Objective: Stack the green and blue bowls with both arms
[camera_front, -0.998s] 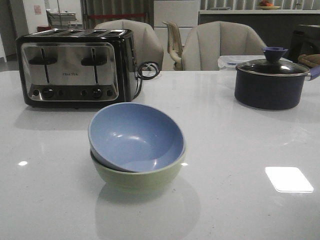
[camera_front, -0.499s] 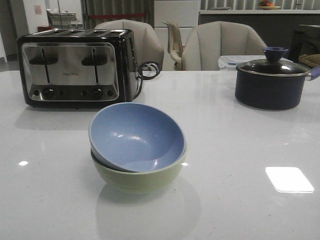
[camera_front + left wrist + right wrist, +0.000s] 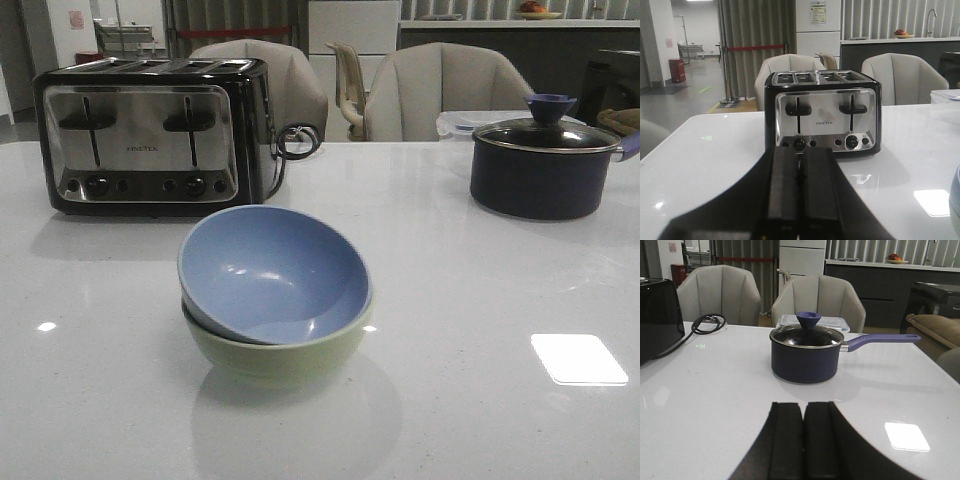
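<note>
The dusty blue bowl (image 3: 270, 270) sits tilted inside the pale green bowl (image 3: 285, 352) in the middle of the white table, in the front view. A sliver of the blue bowl's rim (image 3: 956, 200) shows at the edge of the left wrist view. Neither arm shows in the front view. My left gripper (image 3: 799, 152) is shut and empty, pointing at the toaster. My right gripper (image 3: 804, 407) is shut and empty, pointing at the navy pot. Both are well back from the bowls.
A chrome and black toaster (image 3: 150, 135) stands at the back left with its cord (image 3: 293, 142) beside it. A dark navy lidded pot (image 3: 542, 165) with a purple handle (image 3: 880, 340) stands at the back right, a clear container (image 3: 812, 320) behind it. Chairs (image 3: 440, 90) line the far edge.
</note>
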You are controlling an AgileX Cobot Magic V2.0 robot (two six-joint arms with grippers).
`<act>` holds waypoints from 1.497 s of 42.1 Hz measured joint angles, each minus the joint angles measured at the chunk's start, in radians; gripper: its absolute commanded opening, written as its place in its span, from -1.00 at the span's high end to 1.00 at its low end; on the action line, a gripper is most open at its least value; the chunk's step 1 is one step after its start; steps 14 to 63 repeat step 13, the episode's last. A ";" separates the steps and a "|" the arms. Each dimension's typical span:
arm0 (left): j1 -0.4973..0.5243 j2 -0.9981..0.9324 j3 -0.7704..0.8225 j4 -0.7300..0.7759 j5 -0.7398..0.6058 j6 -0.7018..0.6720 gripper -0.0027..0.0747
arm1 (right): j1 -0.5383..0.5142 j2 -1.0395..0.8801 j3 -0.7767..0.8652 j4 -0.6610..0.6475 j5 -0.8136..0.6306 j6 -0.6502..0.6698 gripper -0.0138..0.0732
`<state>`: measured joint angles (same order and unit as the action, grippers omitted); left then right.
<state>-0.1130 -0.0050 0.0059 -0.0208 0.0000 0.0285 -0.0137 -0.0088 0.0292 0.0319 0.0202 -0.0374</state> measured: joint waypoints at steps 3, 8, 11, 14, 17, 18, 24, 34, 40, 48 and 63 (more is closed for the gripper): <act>0.000 0.000 0.000 0.000 0.000 0.000 0.67 | 0.014 0.000 0.000 0.000 0.000 0.000 0.60; 0.000 0.000 0.000 0.000 0.000 0.000 0.67 | 0.035 0.000 0.000 0.000 0.000 0.000 0.60; 0.000 0.000 0.000 0.000 0.000 0.000 0.67 | 0.037 0.000 0.000 0.000 0.000 0.000 0.60; 0.000 0.000 0.000 0.000 0.000 0.000 0.67 | 0.037 0.000 0.000 0.000 0.000 0.000 0.60; 0.000 0.000 0.000 0.000 0.000 0.000 0.67 | 0.037 0.000 0.000 0.000 0.000 0.000 0.60; 0.000 0.000 0.000 0.000 0.000 0.000 0.67 | 0.037 0.000 0.000 0.000 0.000 0.000 0.60; 0.000 0.000 0.000 0.000 0.000 0.000 0.67 | 0.037 0.000 0.000 0.000 0.000 0.000 0.60; 0.000 0.000 0.000 0.000 0.000 0.000 0.67 | 0.037 0.000 0.000 0.000 0.000 0.000 0.60; 0.000 0.000 0.000 0.000 0.000 0.000 0.67 | 0.037 0.000 0.000 0.000 0.000 0.000 0.60; 0.000 0.000 0.000 0.000 0.000 0.000 0.67 | 0.037 0.000 0.000 0.000 0.000 0.000 0.60; 0.000 0.000 0.000 0.000 0.000 0.000 0.67 | 0.037 0.000 0.000 0.000 0.000 0.000 0.60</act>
